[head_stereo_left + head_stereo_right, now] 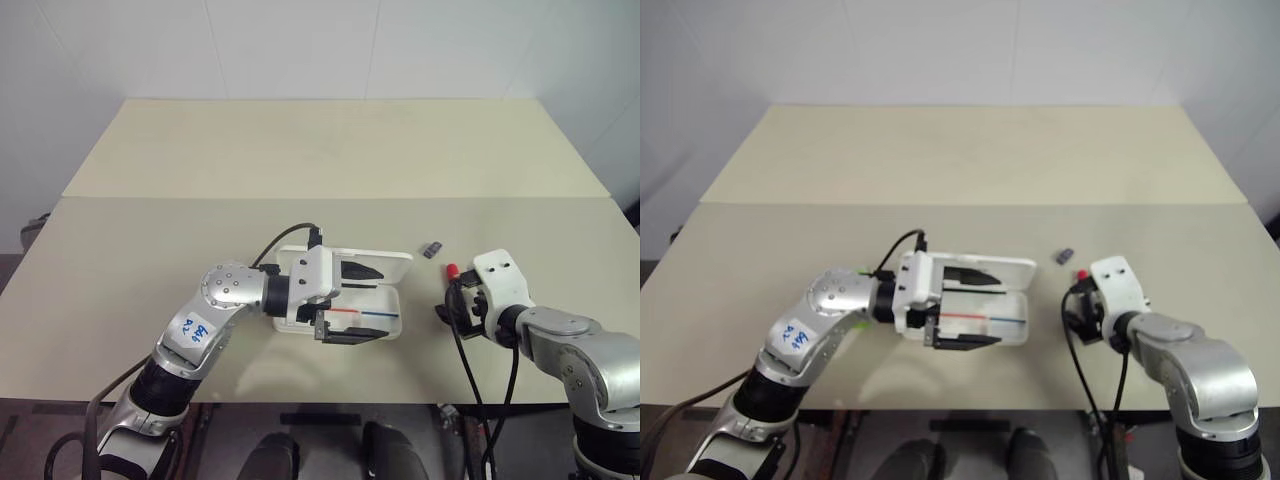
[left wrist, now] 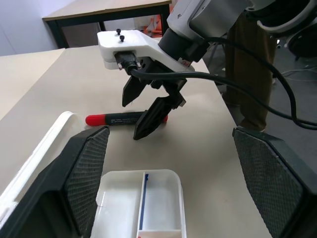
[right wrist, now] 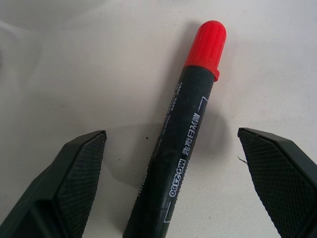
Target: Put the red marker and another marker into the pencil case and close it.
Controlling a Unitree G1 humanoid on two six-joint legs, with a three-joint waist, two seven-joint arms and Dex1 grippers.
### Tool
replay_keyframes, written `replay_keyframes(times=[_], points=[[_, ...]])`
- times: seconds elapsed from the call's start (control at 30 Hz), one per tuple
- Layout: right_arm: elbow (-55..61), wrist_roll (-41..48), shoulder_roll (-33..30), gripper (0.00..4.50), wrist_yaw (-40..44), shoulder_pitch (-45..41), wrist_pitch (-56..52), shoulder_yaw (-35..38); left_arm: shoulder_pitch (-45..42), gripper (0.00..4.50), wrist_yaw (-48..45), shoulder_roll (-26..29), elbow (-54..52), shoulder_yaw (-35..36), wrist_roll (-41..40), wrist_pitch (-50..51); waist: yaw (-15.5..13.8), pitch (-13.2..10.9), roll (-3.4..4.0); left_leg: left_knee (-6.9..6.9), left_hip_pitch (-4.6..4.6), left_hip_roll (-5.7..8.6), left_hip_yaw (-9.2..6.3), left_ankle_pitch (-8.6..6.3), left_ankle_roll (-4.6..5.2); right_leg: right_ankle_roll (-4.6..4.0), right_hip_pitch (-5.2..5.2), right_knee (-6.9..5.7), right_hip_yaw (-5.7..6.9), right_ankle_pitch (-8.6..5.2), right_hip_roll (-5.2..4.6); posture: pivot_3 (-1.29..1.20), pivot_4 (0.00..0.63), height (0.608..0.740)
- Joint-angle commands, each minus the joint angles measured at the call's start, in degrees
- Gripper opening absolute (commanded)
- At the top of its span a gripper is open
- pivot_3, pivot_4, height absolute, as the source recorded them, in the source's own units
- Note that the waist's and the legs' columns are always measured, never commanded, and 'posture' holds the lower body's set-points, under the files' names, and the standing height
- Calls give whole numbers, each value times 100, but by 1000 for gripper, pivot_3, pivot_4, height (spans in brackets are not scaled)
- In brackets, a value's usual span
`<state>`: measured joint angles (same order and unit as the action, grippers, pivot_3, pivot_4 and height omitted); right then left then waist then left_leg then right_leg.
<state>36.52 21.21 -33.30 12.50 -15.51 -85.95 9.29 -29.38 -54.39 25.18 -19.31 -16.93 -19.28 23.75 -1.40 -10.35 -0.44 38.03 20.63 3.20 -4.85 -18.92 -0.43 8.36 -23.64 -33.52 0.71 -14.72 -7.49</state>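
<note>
Red marker (image 3: 183, 144), a round dark barrel with a ribbed red cap, lies on the matte table (image 1: 200, 230) between my right gripper's (image 3: 173, 178) spread fingers. My left gripper (image 2: 163, 163), also spread, hovers over the open white plastic pencil case (image 1: 392, 322).

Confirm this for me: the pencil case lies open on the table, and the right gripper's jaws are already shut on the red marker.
Not quite. The pencil case does lie open, but the right gripper has open jaws. The right wrist view shows the red marker lying on the table between them, untouched.
</note>
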Motion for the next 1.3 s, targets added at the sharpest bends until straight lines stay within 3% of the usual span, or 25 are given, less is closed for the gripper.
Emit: replay_keyframes(times=[0.03, 0.27, 0.3, 0.37, 0.63, 0.7, 0.93, 1.13, 1.3], points=[[45, -97, 82, 4500, -83, -21, -91, 4, -77, 4212, 4, -30, -168, -38, -16, -6, 4, 0, 0, 0, 0, 0, 0, 0, 0, 0, 0, 0, 0, 0, 0, 0, 150, 740], [-201, -153, 177, 4500, -81, -31, -536, -32, -132, 4212, 11, -53, -130, -56, 10, 10, 3, 1, -1, 1, -2, 0, 0, 0, 0, 0, 1, -2, 0, 0, 0, 0, 150, 740], [-363, -159, 158, 4322, -113, -20, -602, -67, -147, 4232, 25, -59, -109, -52, 21, 7, 2, 3, -4, 1, -3, -1, 0, 0, 0, 0, 2, -2, 0, 0, 1, 0, 150, 740], [-541, -174, 135, 3899, -160, -13, -651, -114, -162, 4238, 39, -60, -84, -45, 34, -1, 3, 9, -11, 1, -8, -1, 0, 0, 0, 0, 7, -2, 0, 0, 1, 0, 150, 740], [-665, -217, 245, 1112, -312, -107, -655, -66, -165, 4238, 66, -55, -32, -2, 60, -38, -27, 29, -44, 8, -19, 10, -12, -5, 38, -9, 33, 9, 1, 17, -7, 0, 150, 740], [-624, -221, 246, 597, -296, -149, -655, -56, -160, 4238, 71, -55, -24, -2, 66, -47, -32, 29, -44, 8, -19, 11, -15, -1, 40, -17, 38, 16, 2, 22, -7, 0, 150, 740], [-357, -218, 17, 596, -68, -289, 23, -82, -156, 4238, 88, -59, 44, 14, 79, -78, -15, 27, -41, 6, -16, 11, -15, 1, 40, -14, 35, 17, 3, 26, -7, 0, 150, 740], [-532, -624, 179, 596, -121, -124, 2645, 255, -221, 4238, 99, -75, 166, 114, 58, -142, 14, 17, -25, -16, 5, 6, -9, 9, 26, 2, -5, 13, 2, 31, -1, 0, 150, 740], [-721, -581, 402, 596, -49, -244, 3380, 478, -252, 4238, 129, -8, 201, 259, 41, -121, 16, 14, -20, -40, 8, 0, 4, 26, -5, 2, -13, 10, 0, 28, 2, 0, 150, 740]])
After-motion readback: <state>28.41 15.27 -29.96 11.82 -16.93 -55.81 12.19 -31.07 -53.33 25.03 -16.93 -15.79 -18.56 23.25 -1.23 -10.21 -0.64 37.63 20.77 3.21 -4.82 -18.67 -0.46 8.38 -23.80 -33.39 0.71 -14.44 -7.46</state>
